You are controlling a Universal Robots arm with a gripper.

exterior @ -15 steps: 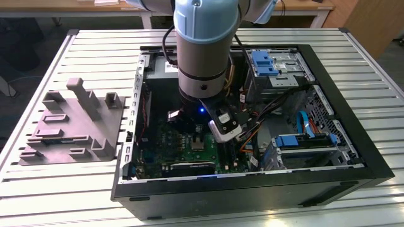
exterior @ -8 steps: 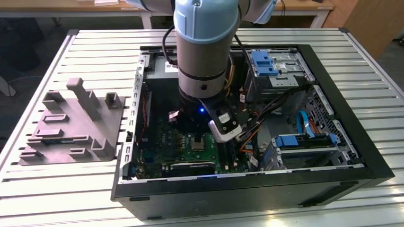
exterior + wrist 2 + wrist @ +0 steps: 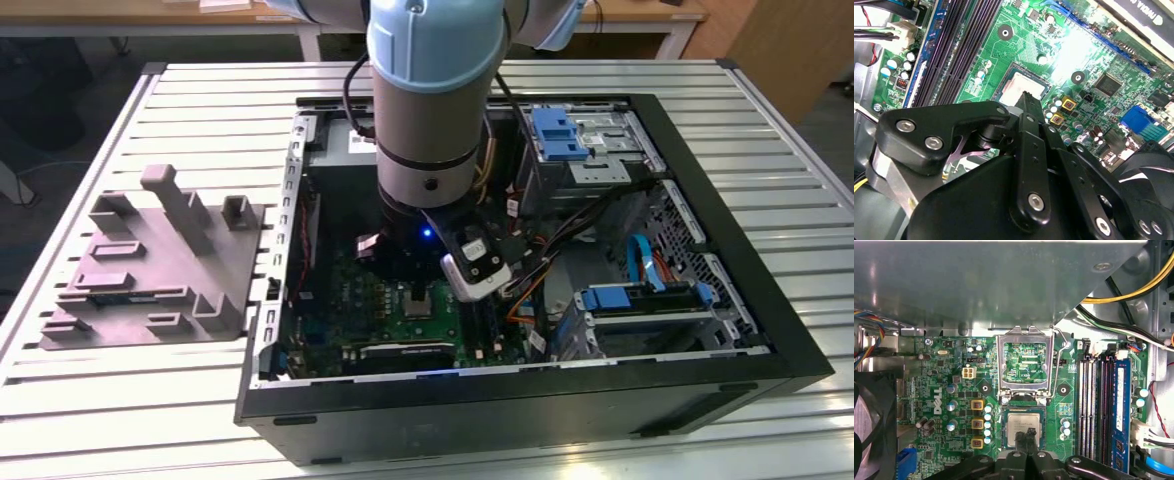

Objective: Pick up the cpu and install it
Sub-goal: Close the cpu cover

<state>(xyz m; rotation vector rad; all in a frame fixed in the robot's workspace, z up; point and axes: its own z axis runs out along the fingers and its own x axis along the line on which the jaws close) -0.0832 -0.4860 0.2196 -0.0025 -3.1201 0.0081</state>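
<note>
hand (image 3: 1026,434) pinched closed, tips on the cpu (image 3: 1015,425) (seated in socket (image 3: 1040,413)).

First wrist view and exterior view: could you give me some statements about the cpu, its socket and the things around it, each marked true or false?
1. The cpu lies flat in its socket on the green motherboard. True.
2. The metal socket frame is closed over the cpu. False: it stands open, flipped away from the cpu.
3. The hand is low over the cpu. True.
4. The grey fixture stands inside the computer case. False: it rests on the table outside the case, at the exterior view's left.
</note>
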